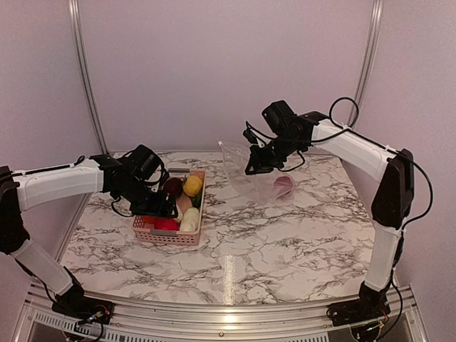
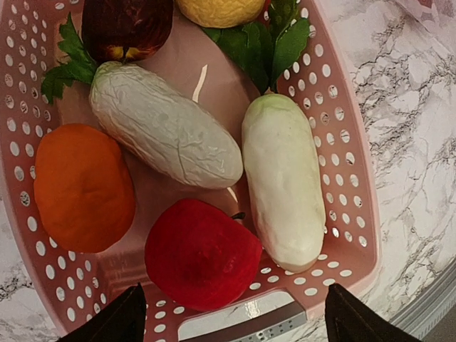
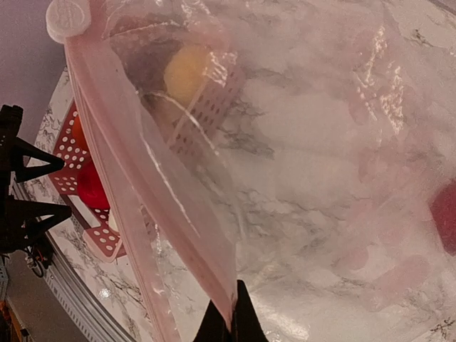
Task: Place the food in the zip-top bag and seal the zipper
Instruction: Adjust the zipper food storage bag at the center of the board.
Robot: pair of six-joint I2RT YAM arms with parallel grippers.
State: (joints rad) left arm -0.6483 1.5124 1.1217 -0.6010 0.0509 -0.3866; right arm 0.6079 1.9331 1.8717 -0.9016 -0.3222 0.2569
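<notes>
My right fingers [image 3: 249,324] are clenched on the zip-top bag [image 1: 246,171] at its zipper [image 3: 164,214], holding the mouth open toward the pink basket [image 2: 349,178] — my left fingers [image 2: 114,320] hang released above the food [image 2: 171,132] inside it, so one piece can be taken.

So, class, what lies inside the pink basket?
Inside the basket: a wrinkled white oblong piece, a smooth white one, an orange fruit, a red one, a dark red one, a yellow one and green leaves. Anything beneath them is covered.
</notes>
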